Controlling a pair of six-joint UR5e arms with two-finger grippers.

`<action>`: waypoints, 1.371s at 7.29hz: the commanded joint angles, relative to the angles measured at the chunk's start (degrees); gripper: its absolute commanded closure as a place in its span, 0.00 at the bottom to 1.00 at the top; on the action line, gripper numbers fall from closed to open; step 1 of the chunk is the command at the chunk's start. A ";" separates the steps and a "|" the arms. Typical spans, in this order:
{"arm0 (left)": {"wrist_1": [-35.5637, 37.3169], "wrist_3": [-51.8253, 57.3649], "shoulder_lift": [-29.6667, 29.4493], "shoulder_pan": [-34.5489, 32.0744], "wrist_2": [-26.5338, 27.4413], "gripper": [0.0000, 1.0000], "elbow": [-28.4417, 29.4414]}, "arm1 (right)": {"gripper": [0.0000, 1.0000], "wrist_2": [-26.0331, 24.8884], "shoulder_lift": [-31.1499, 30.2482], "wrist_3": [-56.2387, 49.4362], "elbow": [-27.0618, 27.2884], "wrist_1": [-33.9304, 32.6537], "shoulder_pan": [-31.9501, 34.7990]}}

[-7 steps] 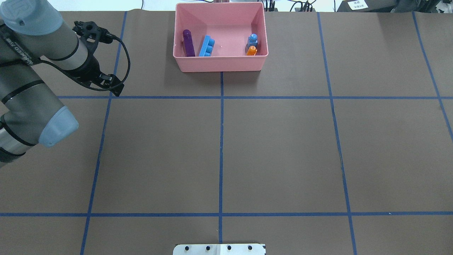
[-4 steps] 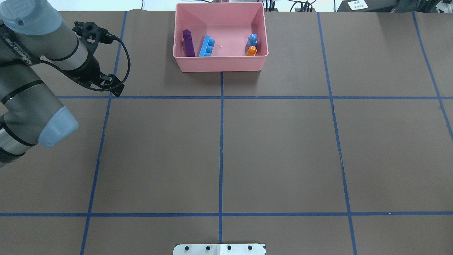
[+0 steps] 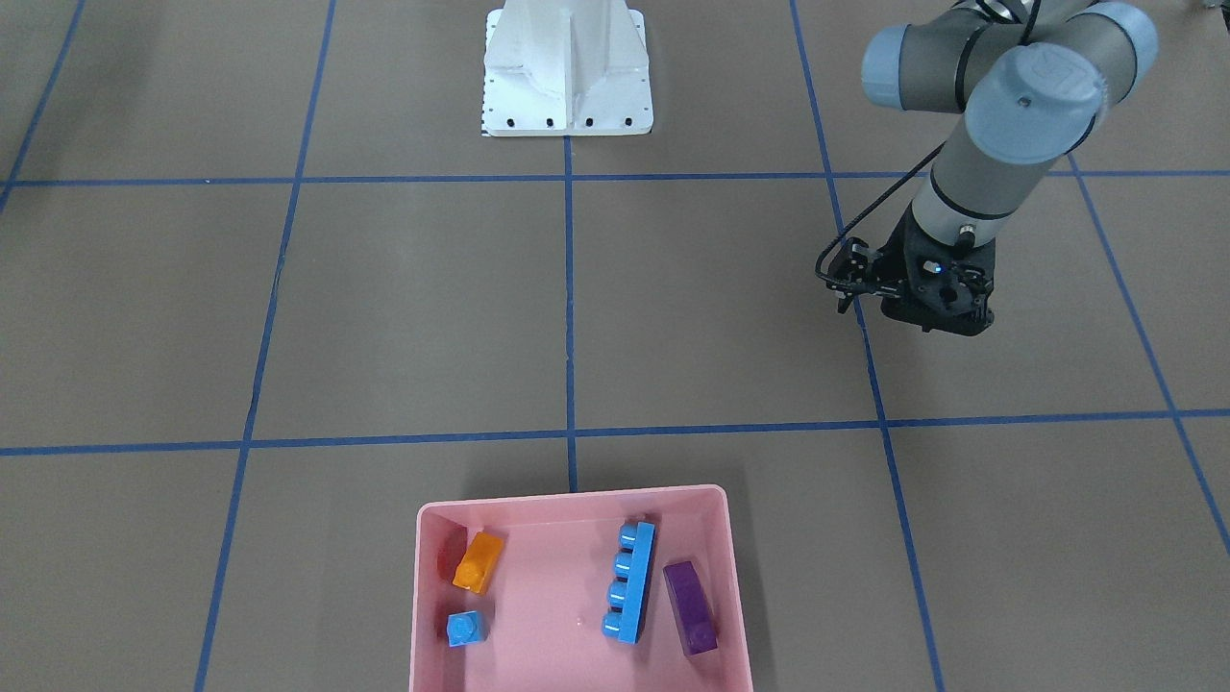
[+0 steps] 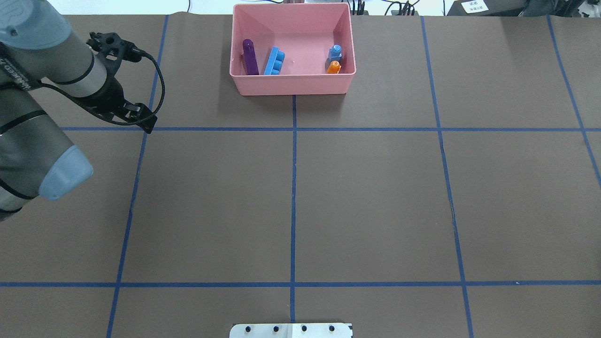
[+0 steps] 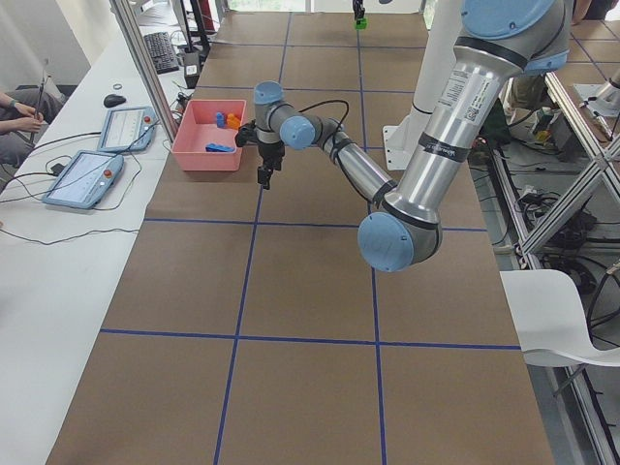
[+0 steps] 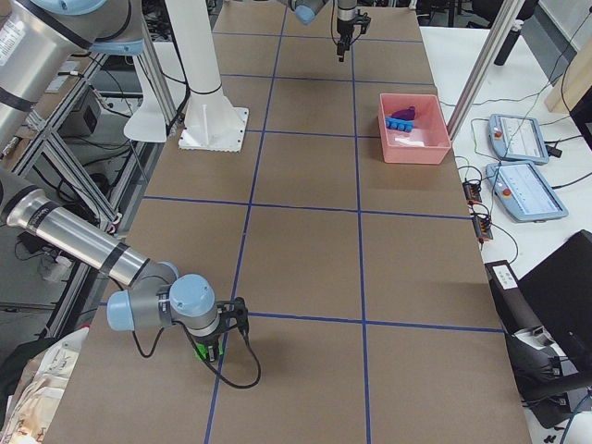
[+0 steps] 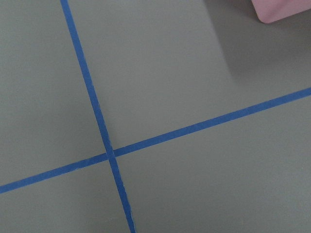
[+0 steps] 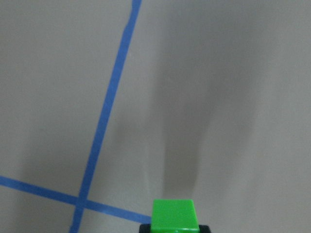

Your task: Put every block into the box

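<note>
4 of 5 in: orange one-stud plastic brick (image 4: 334, 67), blue one-stud brick (image 4: 335, 51), long blue four-stud brick (image 4: 274, 61) & purple two-stud brick (image 4: 250, 57) lie in shallow pink plastic box (image 4: 291, 85), well apart from right gripper (image 8: 175, 229), which is clamped on the last, green plastic brick (image 8: 175, 213); left gripper (image 5: 263, 176): wide open.

Blocks: five. Four lie in the box (image 4: 291, 85) at 12 o'clock: orange block (image 4: 334, 67), small blue block (image 4: 335, 51), long blue block (image 4: 274, 61), purple block (image 4: 250, 57). Outside it: one green block (image 8: 174, 215). Box: one. Control tablets (image 6: 529, 191): two.
</note>
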 commanded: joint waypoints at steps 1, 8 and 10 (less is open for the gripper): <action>8.19 5.02 1.20 -1.51 -0.54 0.00 -5.80 | 1.00 0.06 13.79 0.04 6.12 -22.27 2.07; 14.40 39.24 17.85 -27.31 -5.63 0.00 -8.46 | 1.00 2.08 51.52 29.68 4.03 -44.24 -9.86; 11.51 39.34 23.85 -35.05 -5.98 0.00 -7.59 | 1.00 2.00 59.78 38.59 0.61 -44.24 -14.52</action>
